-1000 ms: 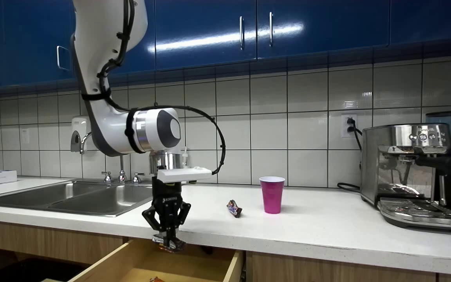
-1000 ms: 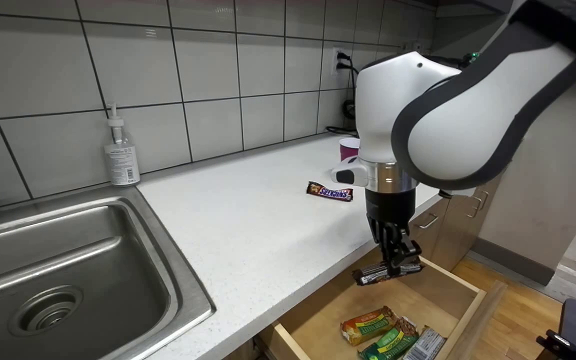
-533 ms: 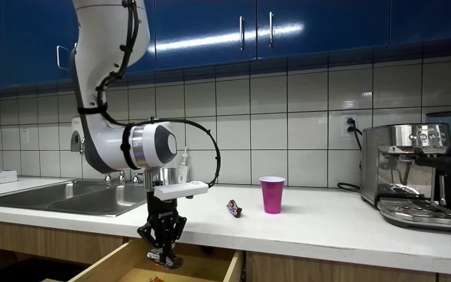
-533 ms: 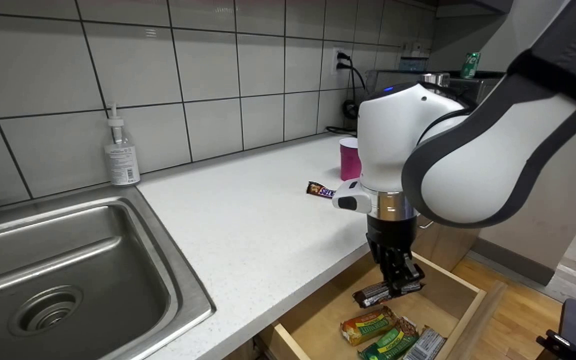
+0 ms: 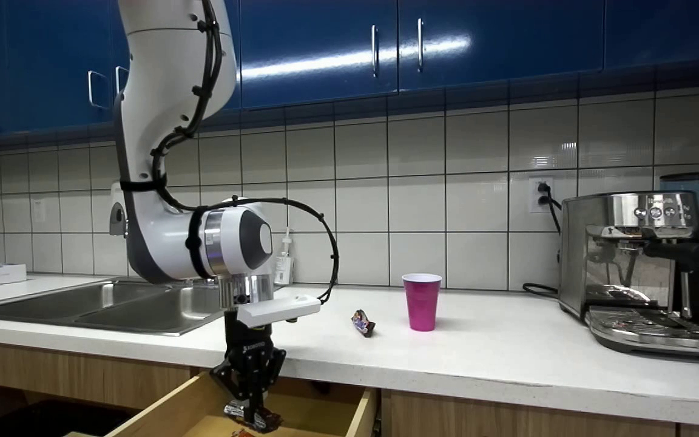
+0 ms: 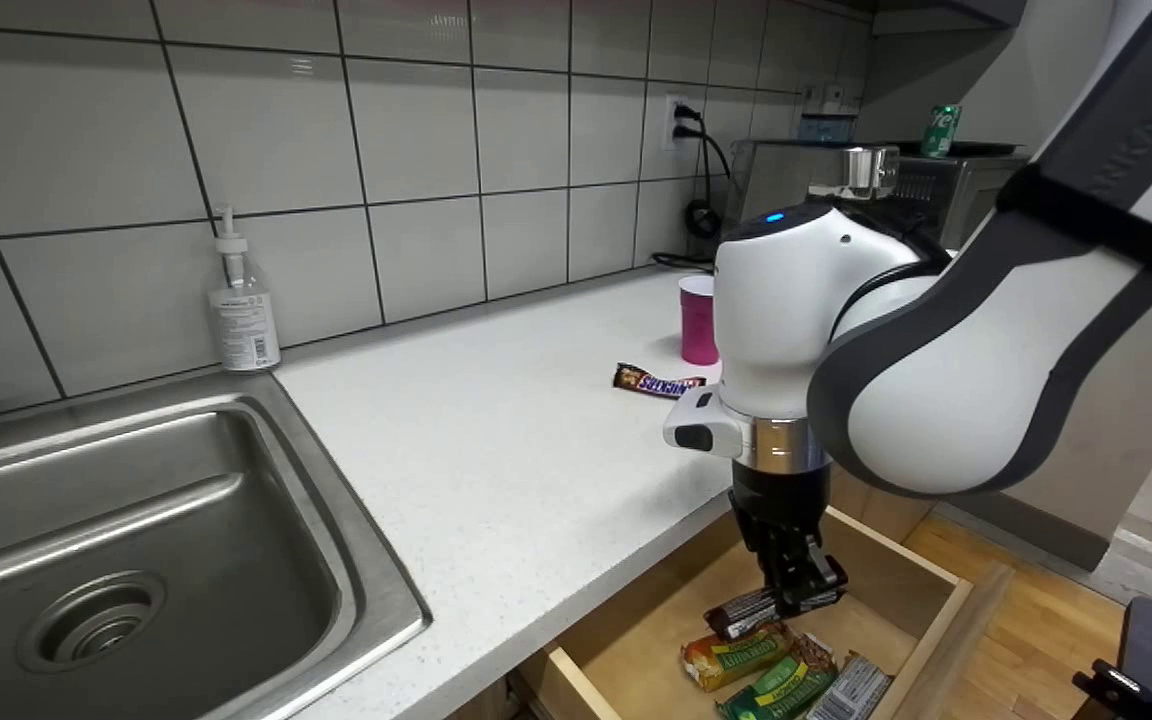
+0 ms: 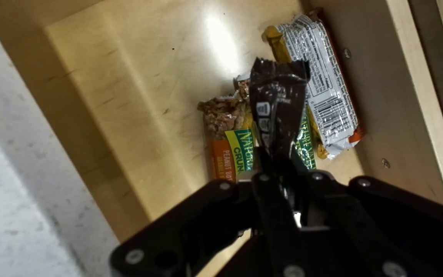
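My gripper (image 5: pixel 255 408) is shut on a bar in a dark brown wrapper (image 7: pixel 279 96). In an exterior view the gripper (image 6: pixel 796 590) holds the bar (image 6: pixel 739 613) level, crosswise, inside the open wooden drawer (image 6: pixel 901 550). Below it on the drawer floor lie an orange-and-green granola bar (image 6: pixel 736 655), a green granola bar (image 6: pixel 784 685) and a silver-backed bar (image 6: pixel 851 688). The wrist view shows the orange bar (image 7: pixel 225 150) and silver-backed bar (image 7: pixel 319 73) beneath; the held bar partly hides the green one (image 7: pixel 305 148). Whether the held bar touches them I cannot tell.
A Snickers bar (image 6: pixel 654 381) and a pink cup (image 5: pixel 422 303) are on the white counter (image 6: pixel 496 450). The counter edge (image 7: pixel 52 215) runs close beside the drawer. A steel sink (image 5: pixel 149 303) and an espresso machine (image 5: pixel 628 273) stand farther along.
The arm has moved down, lowering the gripper and held bar from about the drawer's rim height deeper into the drawer, with a slight shift sideways. The other bars and the cup stay put.
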